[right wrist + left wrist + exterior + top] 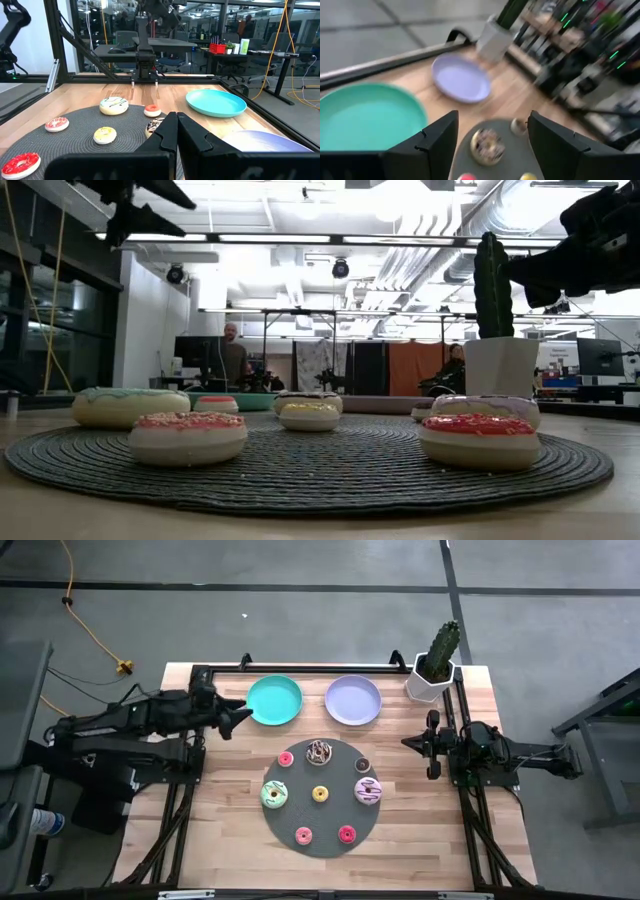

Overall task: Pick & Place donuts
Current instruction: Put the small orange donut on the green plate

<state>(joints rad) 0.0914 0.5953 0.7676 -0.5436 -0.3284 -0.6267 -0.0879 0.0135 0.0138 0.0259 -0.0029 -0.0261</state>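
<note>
1. Eight small toy ring donuts [321,794] lie on the round dark grey woven mat [322,840]; two plates stand behind.
2. Left gripper [240,712], above the teal plate [274,700], is half open, empty.
3. Right gripper [407,742] is closed, empty.

Even, bright overhead light; shadows are soft. The left wrist view is smeared with motion blur. Ceiling lights [330,240] glare in the low view.
</note>
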